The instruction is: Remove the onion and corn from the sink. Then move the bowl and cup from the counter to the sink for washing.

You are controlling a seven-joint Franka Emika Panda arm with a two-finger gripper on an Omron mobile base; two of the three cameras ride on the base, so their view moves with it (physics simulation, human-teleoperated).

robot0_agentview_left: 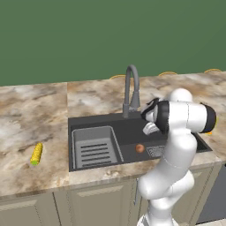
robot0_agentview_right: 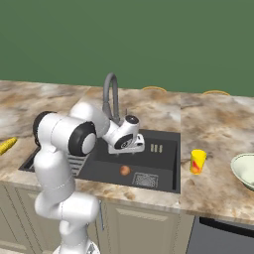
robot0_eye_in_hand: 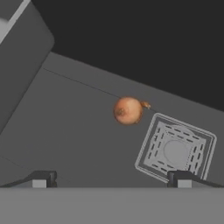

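Plain green wall [robot0_agentview_left: 88, 35] behind.

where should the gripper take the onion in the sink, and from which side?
Grip the onion across its round middle, coming straight down from above. It lies loose on the flat sink floor beside the drain grate, clear of the walls, so both fingers have room. Its small stem nub points toward the grate; probably best to close across the other axis. The gripper is open above it.
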